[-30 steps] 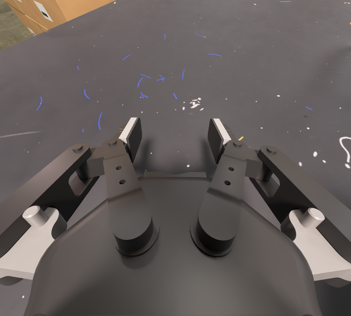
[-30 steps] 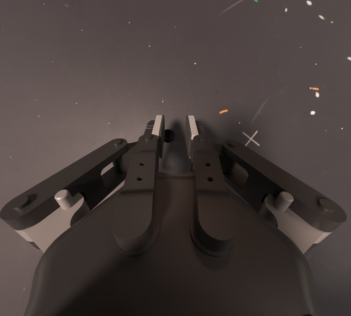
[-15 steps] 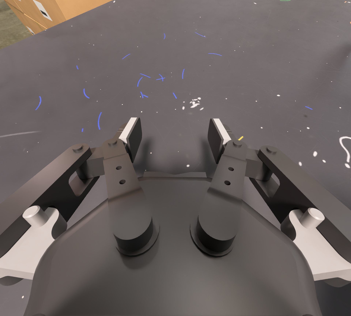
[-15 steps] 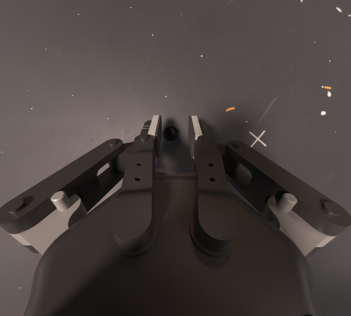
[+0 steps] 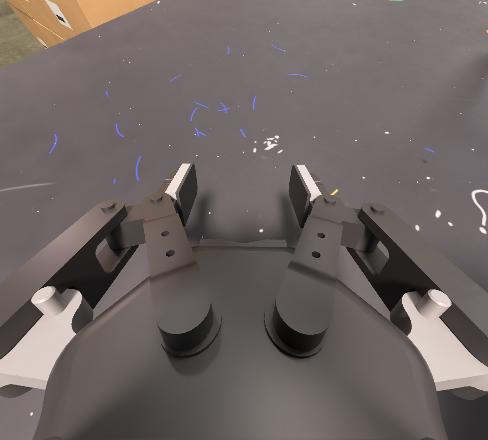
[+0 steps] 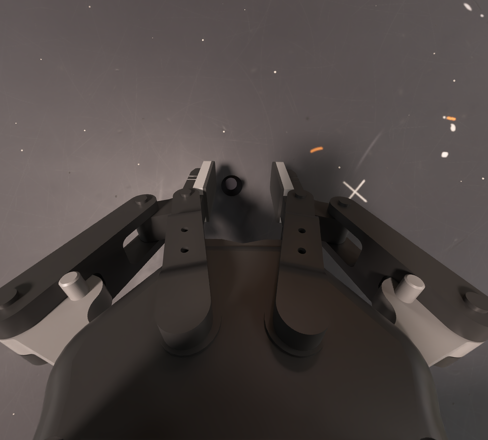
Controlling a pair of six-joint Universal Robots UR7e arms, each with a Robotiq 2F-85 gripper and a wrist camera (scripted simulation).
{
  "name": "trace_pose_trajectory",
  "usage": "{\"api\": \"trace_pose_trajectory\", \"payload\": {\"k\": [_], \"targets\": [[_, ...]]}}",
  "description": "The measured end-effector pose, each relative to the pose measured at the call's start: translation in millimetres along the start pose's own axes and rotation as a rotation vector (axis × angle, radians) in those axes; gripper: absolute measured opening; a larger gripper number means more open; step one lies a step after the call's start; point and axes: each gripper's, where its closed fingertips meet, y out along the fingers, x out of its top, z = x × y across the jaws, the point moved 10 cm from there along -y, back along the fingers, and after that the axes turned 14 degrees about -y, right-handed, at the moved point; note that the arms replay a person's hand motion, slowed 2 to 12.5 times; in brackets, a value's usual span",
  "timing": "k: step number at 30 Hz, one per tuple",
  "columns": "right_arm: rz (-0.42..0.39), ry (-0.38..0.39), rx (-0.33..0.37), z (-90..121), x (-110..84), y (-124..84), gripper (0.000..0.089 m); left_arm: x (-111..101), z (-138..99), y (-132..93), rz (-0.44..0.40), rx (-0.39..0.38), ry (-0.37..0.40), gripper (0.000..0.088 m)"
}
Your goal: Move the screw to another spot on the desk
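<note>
Right gripper [image 6: 243, 184] spread around the black screw [image 6: 231, 185], not touching; left gripper [image 5: 243, 189] spread, empty.

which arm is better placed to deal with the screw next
Right. The right gripper is open, with the screw between its fingers, near one pad. The left gripper is open over bare desk, no screw in view.

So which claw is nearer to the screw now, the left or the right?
Right. The right claw is open with the small black screw between its fingers, close to one finger. The left claw is open over bare desk; no screw shows in its view.
</note>
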Motion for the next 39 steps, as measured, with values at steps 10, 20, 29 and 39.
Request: {"api": "trace_pose_trajectory", "payload": {"k": [10, 20, 29, 39], "targets": [[0.007, -0.002, 0.053, 3.5, 0.2, 3.9, 0.0175, -0.1, -0.3, 0.3, 0.002, 0.000, 0.002, 0.0624], [0.014, 0.000, 0.062, 3.2, 0.2, 2.1, 0.0079, 0.0, -0.2, 0.2, 0.002, -0.001, 0.001, 0.0624], [-0.066, -0.028, 0.044, 5.9, 7.0, -9.4, 0.0079, -0.1, -0.8, 0.0, -0.002, 0.002, 0.006, 0.0623], [-0.292, -0.138, 0.260, 37.8, 31.4, -29.0, 0.0079, -0.5, -3.2, 0.1, -0.010, 0.023, 0.033, 0.0619]]}}
